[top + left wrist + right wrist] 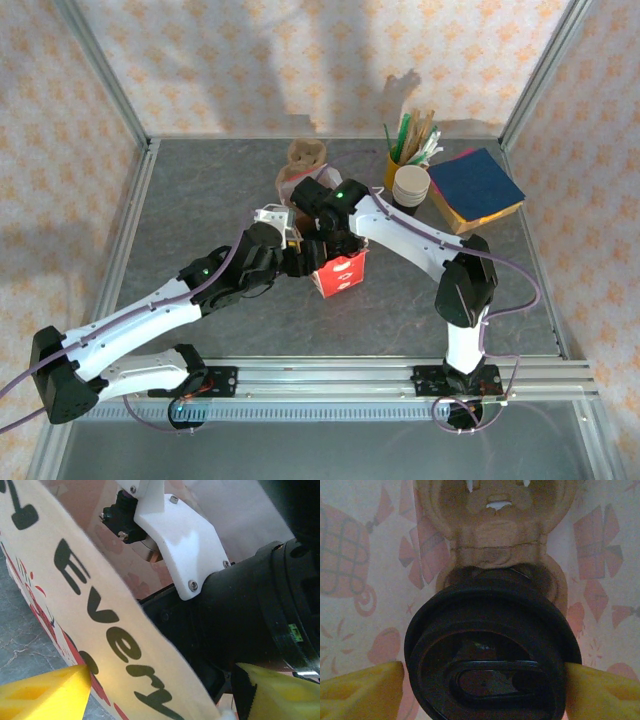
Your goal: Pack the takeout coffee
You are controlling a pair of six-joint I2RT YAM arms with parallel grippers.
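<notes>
A: Where's the takeout coffee?
B: Down inside the red bag, by the pulp carrier. The right gripper flanks its lid; gripping or clear, I can't tell.
A: Handling?
B: Light, crushable paper — take the stiff lid rim. The bag walls crowd close. The left gripper is spread wide, straddling one wall.

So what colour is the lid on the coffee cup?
Black. The lid shows best in the right wrist view.
</notes>
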